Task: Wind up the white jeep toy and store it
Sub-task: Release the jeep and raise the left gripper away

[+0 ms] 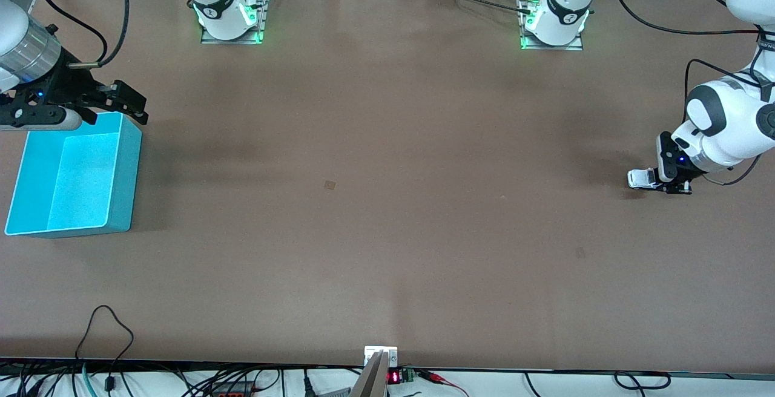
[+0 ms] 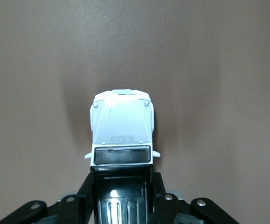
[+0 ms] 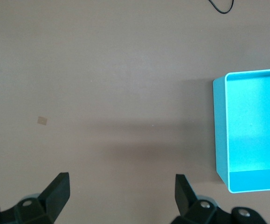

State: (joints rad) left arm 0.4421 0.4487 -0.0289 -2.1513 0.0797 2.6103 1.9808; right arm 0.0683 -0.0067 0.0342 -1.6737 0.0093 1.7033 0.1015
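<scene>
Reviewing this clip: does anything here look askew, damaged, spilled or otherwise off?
Nothing stands out. The small white jeep toy with a black roof sits upright on the brown table at the left arm's end, with the left gripper opening around its rear. The teal plastic bin stands upright and empty at the right arm's end, under the open right gripper.

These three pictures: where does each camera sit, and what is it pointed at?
Front view: high across the table, facing both arms' bases.
Left wrist view: on the left arm, looking down past the left gripper, opening around the white jeep toy.
Right wrist view: over the open right gripper beside the teal bin.
Shared: front view shows jeep and bin too.
</scene>
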